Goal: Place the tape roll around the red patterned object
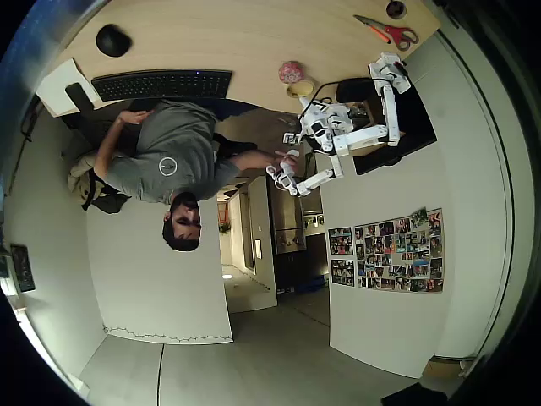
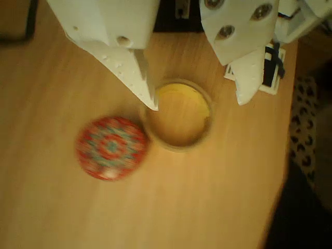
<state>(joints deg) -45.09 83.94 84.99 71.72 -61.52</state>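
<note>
- Gripper (image 2: 197, 104), jaws spread wide, hovers over the tape (image 2: 179, 116), straddling it ready to grasp.
- Tape lies flat on the tabletop (image 2: 78, 218), touching the ball (image 2: 111, 148) at its left.

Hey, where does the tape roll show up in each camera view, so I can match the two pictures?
Overhead view: the tape roll lies on the wooden table, upper middle of the picture, just right of and below the red patterned object.
Wrist view: the tape roll sits at centre, flat on the table, between the open tool's fingers.
Shared landmark: the red patterned object, right beside the roll in both views.
</note>
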